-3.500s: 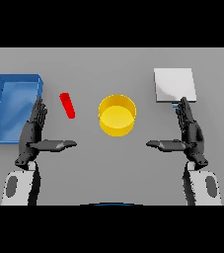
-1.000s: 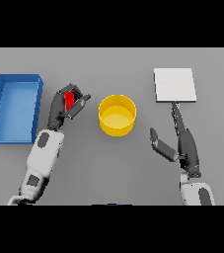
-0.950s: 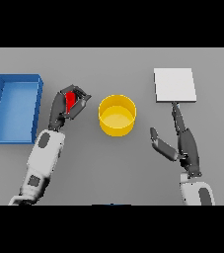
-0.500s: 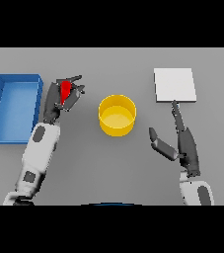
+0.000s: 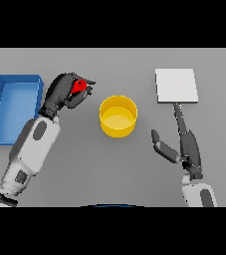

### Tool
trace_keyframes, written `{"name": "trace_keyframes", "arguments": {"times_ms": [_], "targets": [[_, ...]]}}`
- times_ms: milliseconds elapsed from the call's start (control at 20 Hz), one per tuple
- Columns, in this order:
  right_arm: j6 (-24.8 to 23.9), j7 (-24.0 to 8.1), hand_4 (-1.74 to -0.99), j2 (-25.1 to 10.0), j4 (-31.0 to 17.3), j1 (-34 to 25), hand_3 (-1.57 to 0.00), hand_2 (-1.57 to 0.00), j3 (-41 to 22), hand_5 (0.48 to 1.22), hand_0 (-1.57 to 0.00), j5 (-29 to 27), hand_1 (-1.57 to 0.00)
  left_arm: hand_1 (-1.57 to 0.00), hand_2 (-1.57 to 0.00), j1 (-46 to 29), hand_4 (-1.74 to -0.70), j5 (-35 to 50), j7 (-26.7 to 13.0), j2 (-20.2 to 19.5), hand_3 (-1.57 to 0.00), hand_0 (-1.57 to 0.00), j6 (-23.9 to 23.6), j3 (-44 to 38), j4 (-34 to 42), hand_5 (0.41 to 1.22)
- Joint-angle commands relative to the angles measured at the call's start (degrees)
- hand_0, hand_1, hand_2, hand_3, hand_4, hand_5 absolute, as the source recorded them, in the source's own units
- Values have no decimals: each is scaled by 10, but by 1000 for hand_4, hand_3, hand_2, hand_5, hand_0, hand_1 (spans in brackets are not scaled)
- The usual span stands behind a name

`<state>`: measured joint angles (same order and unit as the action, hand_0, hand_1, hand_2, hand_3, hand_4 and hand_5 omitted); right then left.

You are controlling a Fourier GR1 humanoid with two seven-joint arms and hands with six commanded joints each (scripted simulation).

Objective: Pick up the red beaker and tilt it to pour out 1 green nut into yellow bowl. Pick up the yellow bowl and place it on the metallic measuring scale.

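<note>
Your left hand has its fingers curled around the red beaker, seemingly tipped toward the nearby yellow bowl.

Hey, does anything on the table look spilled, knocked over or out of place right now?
Nothing stands out. The yellow bowl sits upright, the left hand grips the red beaker, and no spill shows on the grey table.

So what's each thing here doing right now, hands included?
Beaker: gripped in the left hand, left of the bowl.
Left hand: curled round the beaker.
Bowl: upright on the table, untouched.
Scale: bare, nothing on it.
Right hand: open, fingers straight, holding nothing.
Tray: nothing visible inside.
</note>
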<state>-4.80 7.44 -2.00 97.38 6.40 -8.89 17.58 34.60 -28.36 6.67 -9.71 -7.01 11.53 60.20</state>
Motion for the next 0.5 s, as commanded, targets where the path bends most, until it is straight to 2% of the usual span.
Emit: {"name": "trace_keyframes", "arguments": {"times_ms": [0,50,150,250,350,450], "targets": [[-5,-4,-1092,0,6,1,1,1,-3,665,1,8,1,-1560,-1560,0,-1735,-4,-6,-4,-1555,-1559,5,5,5,1128],[-4,-12,-1092,4,2,2,1,1,-6,664,1,11,1,-1560,-1560,0,-1735,-8,-10,-9,-1555,-1559,8,11,10,1136],[-1,-7,-1096,5,5,5,1,1,-9,670,1,10,1,-1564,-1564,20,-1737,-40,-30,-29,-1561,-1564,28,38,15,1149],[4,2,-1069,3,9,4,1,1,-7,685,1,3,1,-1566,-1566,55,-1739,-88,-50,-42,-1564,-1566,53,83,6,1153],[3,7,-1056,0,7,9,1,1,-7,692,1,6,1,-1568,-1568,86,-1739,-133,-51,-58,-1567,-1568,79,126,-7,1177],[3,0,-1062,3,4,2,1,1,-7,691,1,5,1,-1569,-1569,127,-1740,-172,-65,-61,-1568,-1569,108,165,-33,1193]]}}
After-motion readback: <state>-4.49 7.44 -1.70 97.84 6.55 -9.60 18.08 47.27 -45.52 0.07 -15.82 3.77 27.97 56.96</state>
